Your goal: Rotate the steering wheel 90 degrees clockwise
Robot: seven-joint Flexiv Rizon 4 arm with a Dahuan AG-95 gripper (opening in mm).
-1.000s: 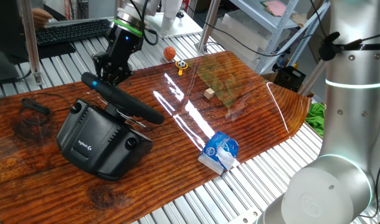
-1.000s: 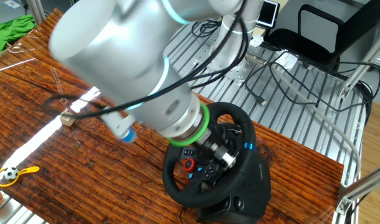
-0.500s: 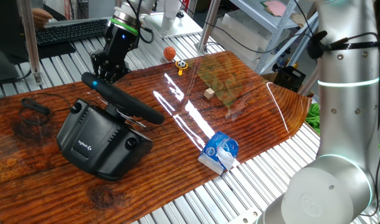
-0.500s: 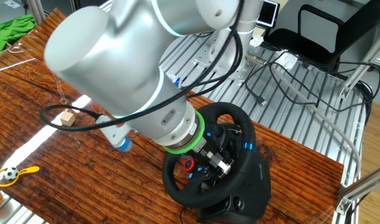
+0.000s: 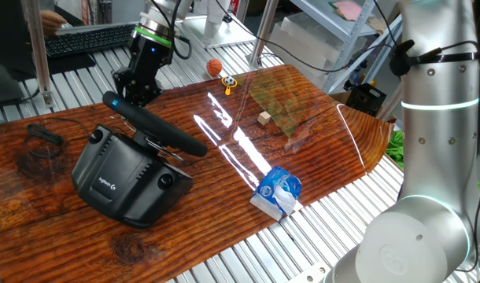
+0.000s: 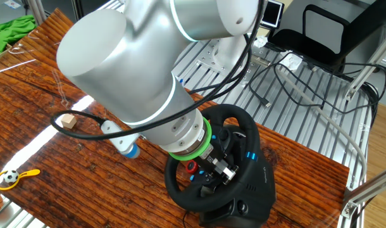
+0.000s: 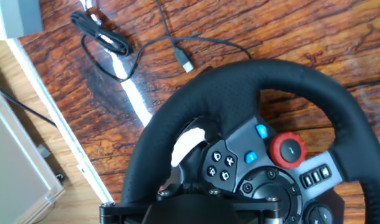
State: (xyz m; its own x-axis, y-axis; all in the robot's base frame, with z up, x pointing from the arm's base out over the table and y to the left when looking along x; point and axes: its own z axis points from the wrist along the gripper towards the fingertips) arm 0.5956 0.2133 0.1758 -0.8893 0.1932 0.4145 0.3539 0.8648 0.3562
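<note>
Hand view shows cable (image 7: 109, 40) behind steering wheel (image 7: 240, 93).

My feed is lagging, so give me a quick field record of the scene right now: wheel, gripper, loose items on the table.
wheel: steering wheel on its black base, on the wooden tabletop
gripper: gripper shut, at the wheel's rim; contact unclear
loose items: wooden block, blue-and-white packet, small orange ball
cable: black cable beside the wheel
</note>
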